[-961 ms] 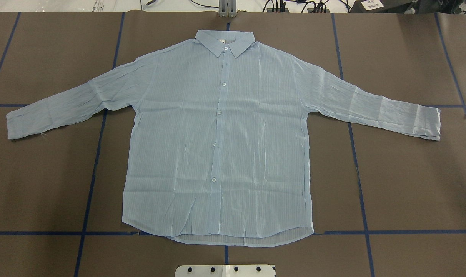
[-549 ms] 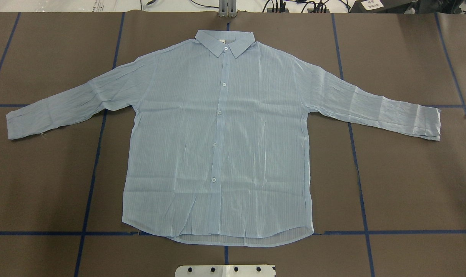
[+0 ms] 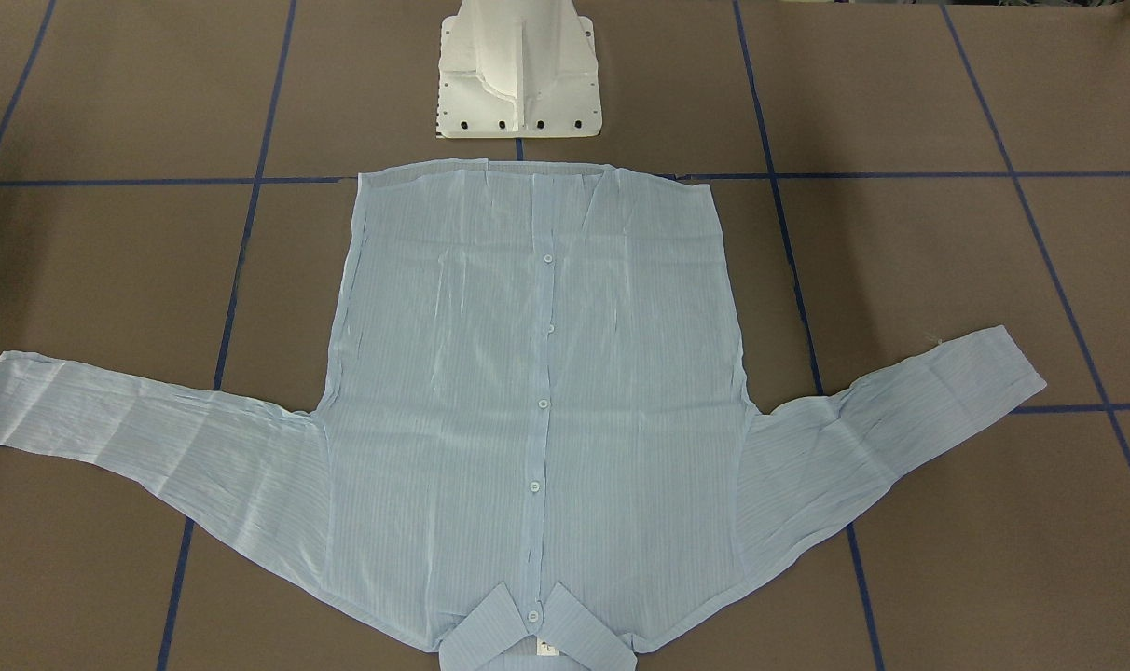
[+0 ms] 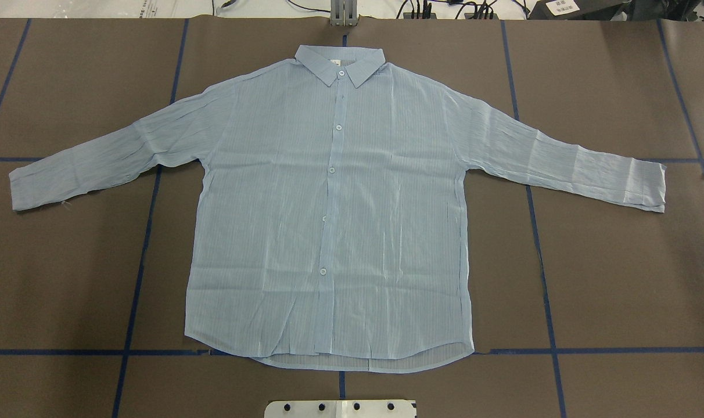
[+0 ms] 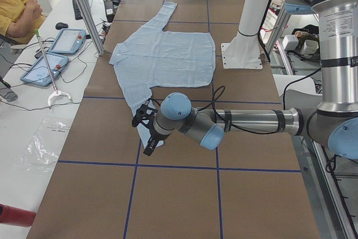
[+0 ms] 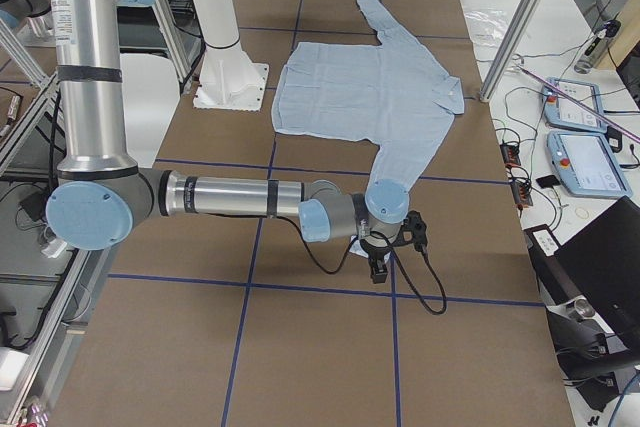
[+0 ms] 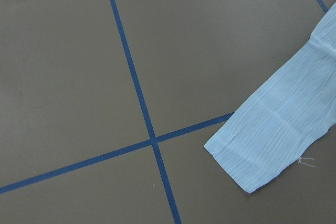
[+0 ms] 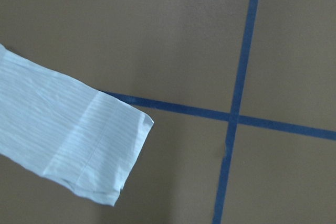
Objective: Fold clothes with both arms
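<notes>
The light blue striped shirt (image 4: 329, 220) lies flat and buttoned on the brown table, collar at the far edge and both sleeves spread out to the sides (image 3: 537, 373). Neither gripper appears in the overhead or front-facing views. In the exterior left view my left gripper (image 5: 146, 130) hangs over the near sleeve's cuff; it is open. In the exterior right view my right gripper (image 6: 395, 242) hangs by the other cuff, also open. Each wrist view looks down on a cuff (image 7: 273, 140) (image 8: 79, 145) with no fingers in sight.
The white pedestal base (image 3: 518, 75) stands at the table's near edge by the shirt hem. Blue tape lines (image 4: 137, 278) grid the brown surface. Teach pendants (image 5: 56, 54) lie on a side table, where a person in yellow (image 5: 17, 15) sits.
</notes>
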`<state>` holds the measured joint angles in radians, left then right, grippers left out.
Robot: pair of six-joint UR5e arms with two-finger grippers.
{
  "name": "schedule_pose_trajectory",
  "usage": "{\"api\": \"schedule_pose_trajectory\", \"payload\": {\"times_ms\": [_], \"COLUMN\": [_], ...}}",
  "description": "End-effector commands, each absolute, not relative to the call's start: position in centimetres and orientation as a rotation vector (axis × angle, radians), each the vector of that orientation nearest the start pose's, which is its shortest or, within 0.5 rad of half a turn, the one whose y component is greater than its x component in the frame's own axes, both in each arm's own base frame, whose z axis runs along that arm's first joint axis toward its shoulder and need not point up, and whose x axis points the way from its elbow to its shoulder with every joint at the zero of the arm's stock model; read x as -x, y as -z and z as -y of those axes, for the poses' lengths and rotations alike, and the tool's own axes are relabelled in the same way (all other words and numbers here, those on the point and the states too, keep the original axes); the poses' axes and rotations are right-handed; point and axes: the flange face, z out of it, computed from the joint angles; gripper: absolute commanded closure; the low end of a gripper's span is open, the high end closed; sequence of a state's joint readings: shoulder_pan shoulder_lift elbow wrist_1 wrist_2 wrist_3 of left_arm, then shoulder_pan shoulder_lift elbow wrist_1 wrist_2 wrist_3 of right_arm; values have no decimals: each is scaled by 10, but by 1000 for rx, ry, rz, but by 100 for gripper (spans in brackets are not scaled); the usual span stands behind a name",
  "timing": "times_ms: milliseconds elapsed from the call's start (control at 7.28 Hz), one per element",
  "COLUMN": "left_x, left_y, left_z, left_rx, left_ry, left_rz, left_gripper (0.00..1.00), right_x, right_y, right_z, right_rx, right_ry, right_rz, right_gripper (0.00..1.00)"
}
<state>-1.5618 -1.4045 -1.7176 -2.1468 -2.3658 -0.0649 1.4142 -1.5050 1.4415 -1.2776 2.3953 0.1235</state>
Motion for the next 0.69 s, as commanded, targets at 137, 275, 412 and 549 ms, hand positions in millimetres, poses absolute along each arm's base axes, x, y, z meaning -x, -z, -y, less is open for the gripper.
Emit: {"api": "schedule_pose_trajectory", "payload": {"times_ms": [137, 275, 412, 549], "left_x": [57, 57, 56, 56], "left_y": [-599, -601, -601, -601], "left_z": [445, 447, 449, 449], "left_rx": [-505, -501, -498, -501], "left_ry": [-172, -168, -168, -171], "left_rz": [-790, -792, -795, -791], "left_gripper": [0, 0, 0, 0], "right_x": [100, 120, 137, 136], "right_y": [-661, -657, -663, -669], "right_z": [566, 580, 582, 584], "right_rx": [-99, -101, -90, -89], "right_ry": [143, 170, 193, 184], "right_rz": [867, 856, 846, 824], "right_gripper": [0, 0, 2, 7]}}
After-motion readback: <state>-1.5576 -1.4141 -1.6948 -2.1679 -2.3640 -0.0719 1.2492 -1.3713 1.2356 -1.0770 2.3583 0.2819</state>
